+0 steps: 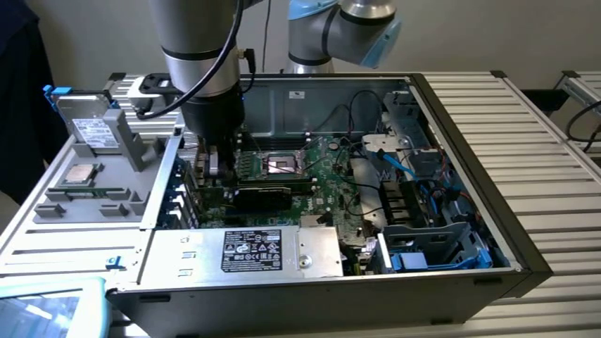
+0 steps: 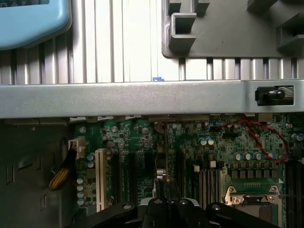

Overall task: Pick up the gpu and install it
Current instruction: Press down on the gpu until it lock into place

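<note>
Gripper (image 2: 167, 202) closed on gpu (image 1: 260, 191), card edge-down over motherboard (image 2: 142, 156) slots inside case (image 1: 451, 274); risks: misaligned with slot, jammed edge connector; tilted in grip, bent bracket; snagged red cable (image 2: 259, 135).

Silver arm (image 1: 193, 35), blue joint caps, black cable

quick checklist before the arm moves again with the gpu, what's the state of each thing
1. Gripper shut on the gpu: ok, card hangs edge-on below it in the wrist view.
2. Gripper inside the open case, over the motherboard: ok.
3. Card lined up with an expansion slot: cannot tell.
4. Card seated: cannot tell.
5. Red wire clear of the card: ok.
6. Grey tray outside the case, out of the way: ok.
</note>
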Robot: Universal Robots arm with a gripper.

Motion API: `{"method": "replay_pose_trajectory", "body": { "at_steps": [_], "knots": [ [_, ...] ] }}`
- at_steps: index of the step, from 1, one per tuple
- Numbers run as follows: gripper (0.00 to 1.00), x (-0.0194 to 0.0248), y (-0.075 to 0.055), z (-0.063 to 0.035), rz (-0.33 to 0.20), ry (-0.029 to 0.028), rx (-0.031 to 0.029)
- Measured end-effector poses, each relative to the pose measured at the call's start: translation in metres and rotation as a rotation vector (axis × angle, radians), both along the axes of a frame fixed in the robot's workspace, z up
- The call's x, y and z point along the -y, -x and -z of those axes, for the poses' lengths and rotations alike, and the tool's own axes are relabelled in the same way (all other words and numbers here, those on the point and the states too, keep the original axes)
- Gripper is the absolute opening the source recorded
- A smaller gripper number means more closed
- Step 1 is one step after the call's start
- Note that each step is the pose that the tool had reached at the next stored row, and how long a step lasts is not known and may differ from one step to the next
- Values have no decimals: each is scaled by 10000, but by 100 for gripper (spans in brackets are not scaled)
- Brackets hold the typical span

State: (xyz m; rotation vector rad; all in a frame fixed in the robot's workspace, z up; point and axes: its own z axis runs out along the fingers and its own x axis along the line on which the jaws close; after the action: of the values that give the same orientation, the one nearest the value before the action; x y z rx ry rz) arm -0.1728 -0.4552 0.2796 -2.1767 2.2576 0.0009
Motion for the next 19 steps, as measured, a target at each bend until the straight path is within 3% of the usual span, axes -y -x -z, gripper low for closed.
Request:
{"method": "replay_pose_trajectory", "body": {
  "at_steps": [19],
  "knots": [
    [12,-24,2,15,-16,0,-10]
  ]
}}
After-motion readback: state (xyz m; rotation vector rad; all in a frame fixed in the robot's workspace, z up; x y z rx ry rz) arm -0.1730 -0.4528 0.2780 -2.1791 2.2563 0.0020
